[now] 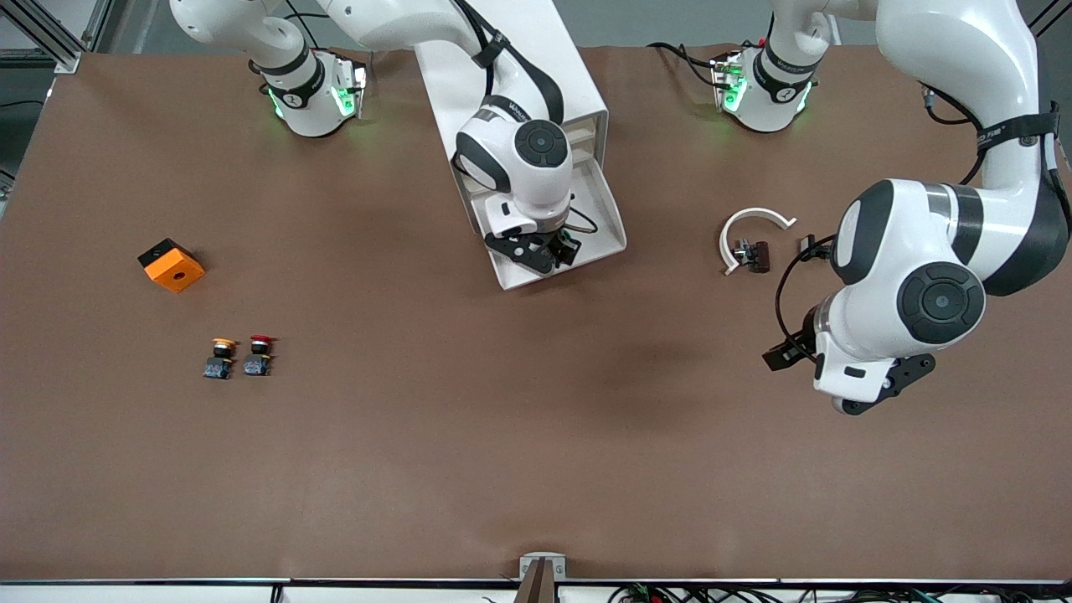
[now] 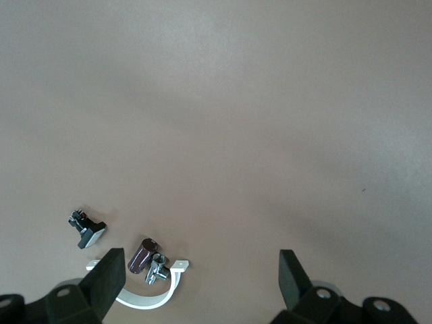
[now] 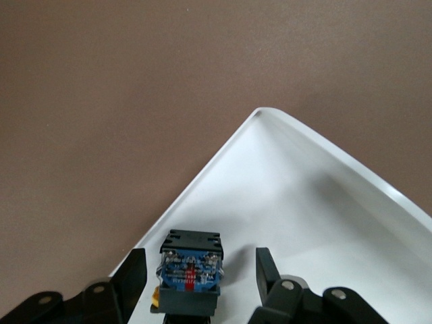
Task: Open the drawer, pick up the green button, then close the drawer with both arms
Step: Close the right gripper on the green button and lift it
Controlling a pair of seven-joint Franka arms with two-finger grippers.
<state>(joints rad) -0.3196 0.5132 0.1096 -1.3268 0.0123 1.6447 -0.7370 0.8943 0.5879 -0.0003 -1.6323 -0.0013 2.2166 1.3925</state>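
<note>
The white cabinet (image 1: 578, 75) lies on the table between the arm bases, with one drawer (image 1: 607, 213) pulled out toward the front camera. My right gripper (image 1: 540, 251) is down in that drawer, open. In the right wrist view the gripper (image 3: 199, 263) has one finger on each side of a button (image 3: 191, 277) with a blue base and black body, with gaps on both sides. The cap is hidden. The drawer's white floor and rim (image 3: 304, 135) show around it. My left gripper (image 1: 875, 400) is open and empty over bare table at the left arm's end (image 2: 202, 280).
A red-capped button (image 1: 259, 355), a yellow-orange-capped button (image 1: 221, 358) and an orange block (image 1: 172, 265) lie toward the right arm's end. A white curved clip (image 1: 749, 230) with small dark parts (image 1: 754, 255) lies near the left arm; the left wrist view shows the clip (image 2: 152, 293).
</note>
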